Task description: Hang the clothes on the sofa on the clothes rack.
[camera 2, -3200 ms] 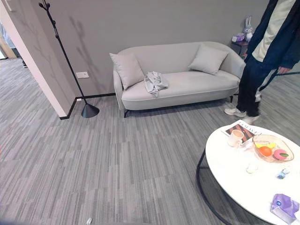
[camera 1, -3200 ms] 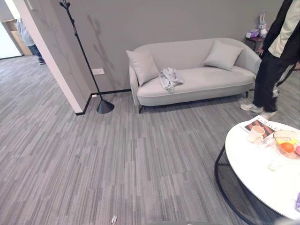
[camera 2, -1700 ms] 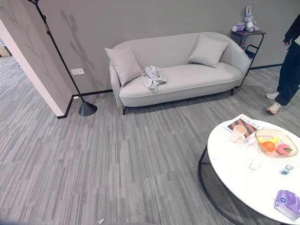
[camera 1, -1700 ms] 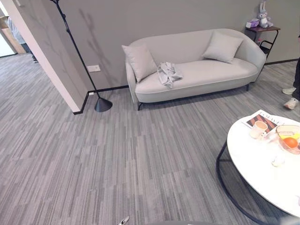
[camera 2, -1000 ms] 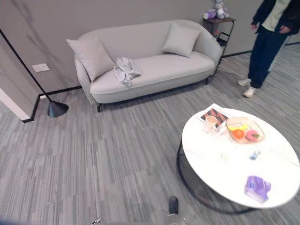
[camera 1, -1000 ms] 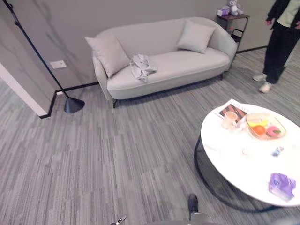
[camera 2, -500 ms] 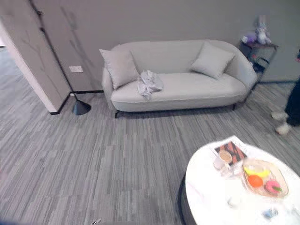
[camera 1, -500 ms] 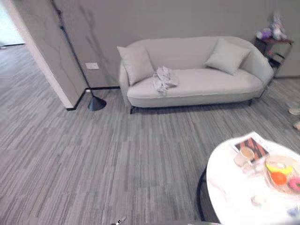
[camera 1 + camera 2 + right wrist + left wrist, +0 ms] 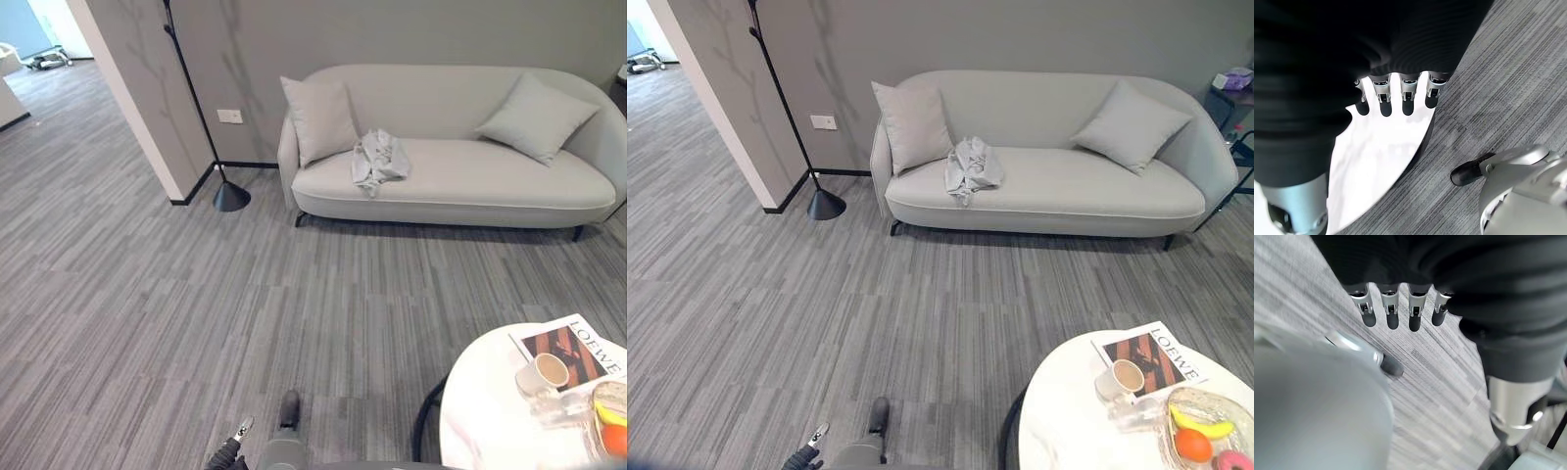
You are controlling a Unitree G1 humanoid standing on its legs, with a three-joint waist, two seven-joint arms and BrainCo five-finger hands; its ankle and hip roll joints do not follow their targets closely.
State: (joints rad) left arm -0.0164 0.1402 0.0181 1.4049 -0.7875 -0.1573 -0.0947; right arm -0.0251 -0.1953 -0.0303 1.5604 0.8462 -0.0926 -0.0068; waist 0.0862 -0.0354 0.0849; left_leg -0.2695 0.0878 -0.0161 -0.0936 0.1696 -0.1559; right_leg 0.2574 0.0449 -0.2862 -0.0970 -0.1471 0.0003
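- The clothes (image 9: 376, 160) lie in a crumpled pale grey heap on the seat of the sofa (image 9: 460, 186), toward its left end, just beside the left cushion (image 9: 320, 119) and spilling a little over the front edge of the seat.
- The clothes rack (image 9: 199, 117) stands further left, by the corner of the wall: a thin black pole on a cone-shaped base, near the sofa's left arm but apart from it.
- Both hands hang low, well short of the sofa. The left hand (image 9: 1400, 308) has its fingers (image 9: 1392, 316) straight and relaxed over bare carpet, grasping nothing; the right hand (image 9: 1396, 95) is likewise released, its fingers (image 9: 1407, 100) loose above the rim of the round white desk (image 9: 1068, 421) at the near right.
- The heap looks light, soft and limp (thin fabric, by the way it folds on itself), so I'd expect it to sag and trail when lifted rather than keep any shape.
- It shouldn't be slippery or fragile; the trouble is more likely a sleeve dangling or dragging on the way to the rack.
- The best hold, to my eye, is the bunched upper folds in the middle of the heap, pinched firmly. Whether a collar or loop is there I cannot tell from this far.
- A cup (image 9: 1125, 377) and magazine (image 9: 1149, 357) sit on the desk, clear of the route.
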